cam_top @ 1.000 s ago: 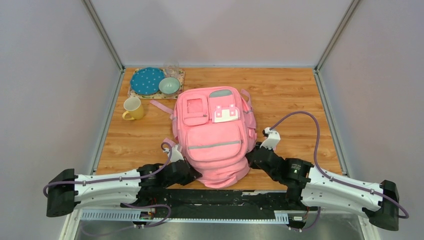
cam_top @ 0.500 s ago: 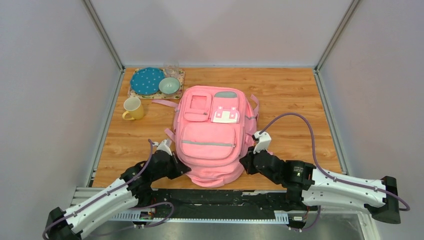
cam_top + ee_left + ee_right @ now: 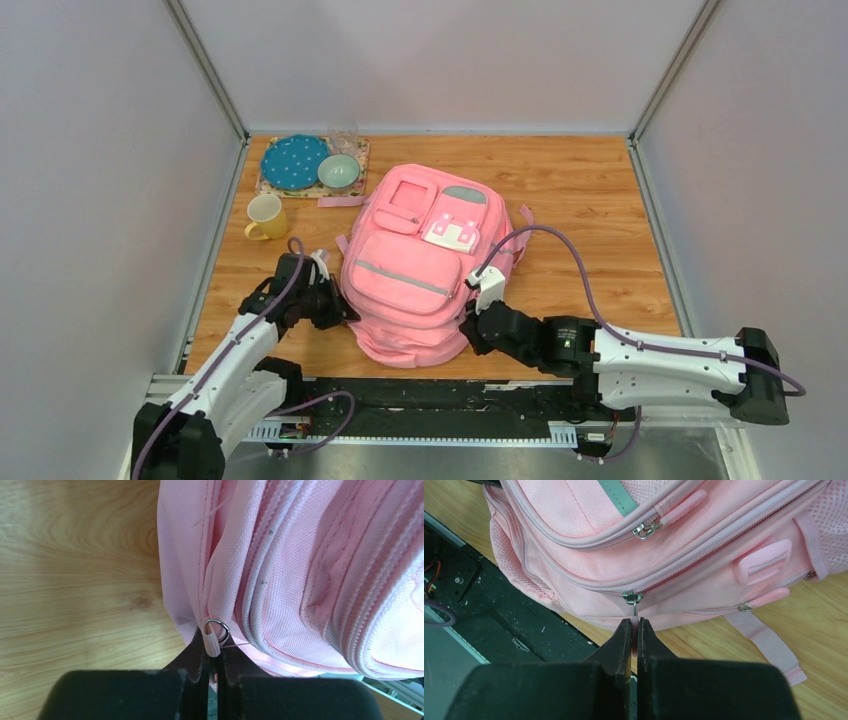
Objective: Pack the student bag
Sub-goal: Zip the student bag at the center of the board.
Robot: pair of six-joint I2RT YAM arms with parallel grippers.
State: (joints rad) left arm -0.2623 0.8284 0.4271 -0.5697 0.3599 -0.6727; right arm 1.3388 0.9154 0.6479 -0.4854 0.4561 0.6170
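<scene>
The pink student bag [image 3: 410,280] lies flat on the wooden table, its top tilted toward the far right. My left gripper [image 3: 335,305] is at its near left side. In the left wrist view my left gripper [image 3: 212,652] is shut on a pink fabric tab with a metal ring [image 3: 215,632] sewn into the student bag's [image 3: 310,570] side seam. My right gripper [image 3: 470,328] is at the bag's near right corner. In the right wrist view my right gripper [image 3: 634,626] is shut on a pink zip pull hanging from a metal slider [image 3: 632,598] on the student bag [image 3: 589,545].
A yellow mug [image 3: 265,216] stands left of the bag. Behind it a patterned mat [image 3: 268,187] carries a blue plate [image 3: 295,162], a teal bowl [image 3: 339,172] and a clear glass [image 3: 343,135]. A black rail [image 3: 440,395] runs along the near edge; walls enclose both sides.
The bag has slid left and away and turned, its top now tilted right. My left arm swung forward along the bag's left side; my right arm followed leftward. Both grips held.
</scene>
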